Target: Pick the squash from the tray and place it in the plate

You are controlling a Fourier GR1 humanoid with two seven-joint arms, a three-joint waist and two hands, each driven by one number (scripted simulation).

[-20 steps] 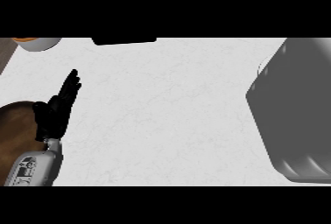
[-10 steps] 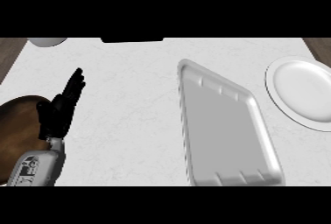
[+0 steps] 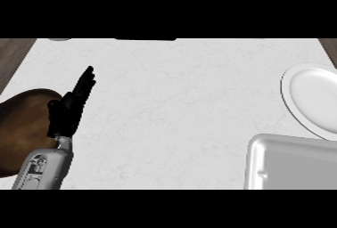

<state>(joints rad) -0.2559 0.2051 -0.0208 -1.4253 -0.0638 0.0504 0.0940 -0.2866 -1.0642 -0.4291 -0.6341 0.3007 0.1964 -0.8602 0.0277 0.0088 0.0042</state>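
On the counter (image 3: pixel 178 111): one plate (image 3: pixel 314 100), one tray (image 3: pixel 293 162), one left hand (image 3: pixel 69 109), fingers straight, empty.

Light is bright and even over the pale worktop (image 3: pixel 178 102), with no glare. The plate (image 3: pixel 316 100) has a soft grey shade along its left rim, and the tray (image 3: pixel 296 164) is darker inside its raised edge. The left hand (image 3: pixel 69 109) reads as flat black, its detail lost.

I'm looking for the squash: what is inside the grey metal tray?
The visible part of the grey metal tray holds nothing; no squash shows. The rest runs past the view's lower right edge, so its contents there cannot be seen.
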